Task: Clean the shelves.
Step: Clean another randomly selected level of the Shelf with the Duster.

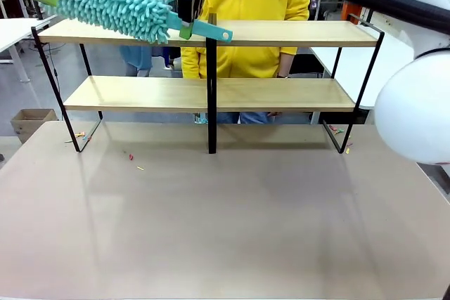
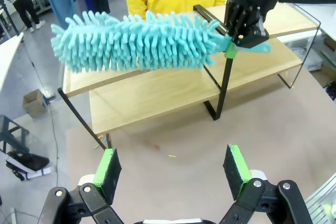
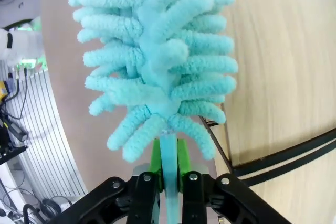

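The shelves (image 1: pixel 281 94), two light wooden boards in a thin black frame, stand upright.

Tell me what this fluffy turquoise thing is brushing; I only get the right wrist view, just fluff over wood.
Observer: The front view shows the duster over the left half of the top board of the shelves, with the right gripper holding it near the centre divider.
Operator: Is the other arm busy?
Observer: No, the left gripper hangs open, holding nothing, above the table.
Operator: Anyone nearby?
Observer: A person in a yellow hoodie stands behind the shelves.
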Motion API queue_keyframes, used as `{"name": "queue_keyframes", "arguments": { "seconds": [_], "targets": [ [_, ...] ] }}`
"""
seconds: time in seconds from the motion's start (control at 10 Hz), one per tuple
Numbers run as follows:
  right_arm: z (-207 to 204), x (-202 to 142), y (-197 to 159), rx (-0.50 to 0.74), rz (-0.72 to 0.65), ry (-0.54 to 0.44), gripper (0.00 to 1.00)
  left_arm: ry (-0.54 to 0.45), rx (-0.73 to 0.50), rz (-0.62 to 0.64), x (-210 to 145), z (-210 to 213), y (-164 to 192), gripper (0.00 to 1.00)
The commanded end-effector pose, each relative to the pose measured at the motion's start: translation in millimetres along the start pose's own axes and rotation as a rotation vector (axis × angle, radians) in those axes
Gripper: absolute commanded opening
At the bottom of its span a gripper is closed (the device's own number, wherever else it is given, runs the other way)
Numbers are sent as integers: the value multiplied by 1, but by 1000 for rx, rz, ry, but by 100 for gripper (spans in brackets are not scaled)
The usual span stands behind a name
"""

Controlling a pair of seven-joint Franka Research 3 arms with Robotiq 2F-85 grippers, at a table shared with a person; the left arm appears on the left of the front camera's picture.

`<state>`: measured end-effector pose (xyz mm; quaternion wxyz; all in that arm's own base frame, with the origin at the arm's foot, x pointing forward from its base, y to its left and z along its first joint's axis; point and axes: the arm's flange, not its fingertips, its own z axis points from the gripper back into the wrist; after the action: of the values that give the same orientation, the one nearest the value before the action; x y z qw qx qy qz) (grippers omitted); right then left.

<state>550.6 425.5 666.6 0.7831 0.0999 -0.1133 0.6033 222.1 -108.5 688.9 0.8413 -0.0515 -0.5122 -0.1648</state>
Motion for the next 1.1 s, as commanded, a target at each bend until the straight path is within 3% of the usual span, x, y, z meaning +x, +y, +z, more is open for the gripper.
{"name": "queue_keyframes", "arguments": {
  "seconds": [0.0,0.4,0.6,0.7,1.0],
  "targets": [
    [38,82,-47,-3,-44,-33,12,-3,-5,1,-1,1,1,100],
    [34,101,-57,-149,-316,-49,12,-3,-5,1,-1,1,1,100],
    [32,102,-57,-108,-396,16,12,-3,-5,1,-1,1,1,100],
    [-5,14,-7,-109,-289,-60,12,-3,-5,1,-1,1,1,100],
    [-6,25,-13,-156,-327,0,12,-3,-5,1,-1,1,1,100]
  ]
}}
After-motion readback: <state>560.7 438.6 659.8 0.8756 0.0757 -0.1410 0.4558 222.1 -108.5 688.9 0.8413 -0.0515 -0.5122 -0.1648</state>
